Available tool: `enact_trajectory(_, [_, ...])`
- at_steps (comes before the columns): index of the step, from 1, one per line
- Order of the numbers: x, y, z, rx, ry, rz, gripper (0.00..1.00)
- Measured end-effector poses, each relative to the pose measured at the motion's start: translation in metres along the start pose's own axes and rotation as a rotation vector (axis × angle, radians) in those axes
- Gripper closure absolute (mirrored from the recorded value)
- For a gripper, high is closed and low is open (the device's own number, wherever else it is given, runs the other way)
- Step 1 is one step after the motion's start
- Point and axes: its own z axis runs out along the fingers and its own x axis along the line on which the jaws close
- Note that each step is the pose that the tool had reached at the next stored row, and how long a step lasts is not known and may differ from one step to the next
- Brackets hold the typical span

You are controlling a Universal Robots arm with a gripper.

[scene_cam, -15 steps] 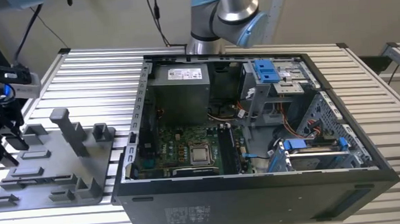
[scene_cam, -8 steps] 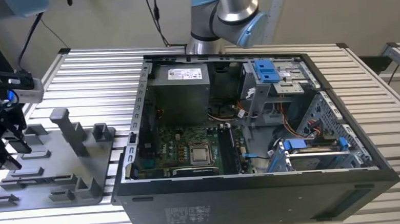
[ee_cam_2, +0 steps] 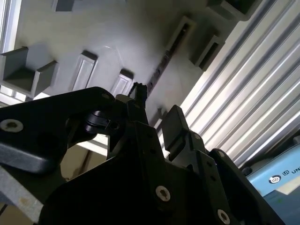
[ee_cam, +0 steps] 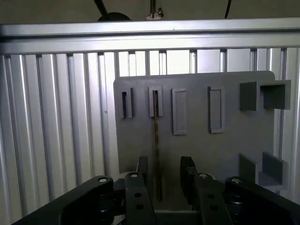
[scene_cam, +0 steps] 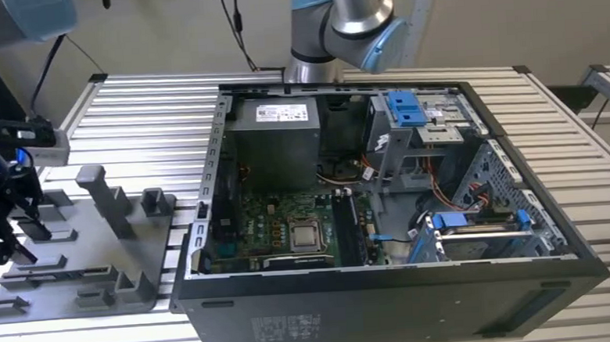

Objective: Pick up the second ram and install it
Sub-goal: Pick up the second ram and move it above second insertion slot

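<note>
Grey plastic makes up the holder plate (ee_cam: 197, 140), the landmark for everything else. The second ram (ee_cam: 157, 140) stands on its thin edge in a narrow groove of the plate, its far end caught in a raised slot block (ee_cam: 151, 101). That seating seems meant to keep the stick upright, with both flat faces bare for a pinch. The gripper (ee_cam: 164, 171) hangs over the plate's opposite edge with its claw spread. Its fingers (ee_cam: 142, 171) straddle the stick, one on each face, neither visibly touching it, and the stick sits closer to one finger than the other. This reads as lining up for a squeeze across the thin dimension; the stick is not yet lifted and rests wholly in the plate. In the exterior view, the plate lies on a slatted metal table (scene_cam: 125, 125) just beside the open computer case (scene_cam: 397, 323), whose motherboard (scene_cam: 276, 219) lies well apart from the plate's groove
</note>
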Motion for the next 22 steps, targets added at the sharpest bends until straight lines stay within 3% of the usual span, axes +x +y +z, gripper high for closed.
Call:
enact_trajectory(11, [0.0003,0.0033,0.0182,0.0104,-0.0004,-0.002,0.58])
enact_trajectory(22, [0.0005,0.0056,0.0326,0.0145,-0.0008,-0.043,0.58])
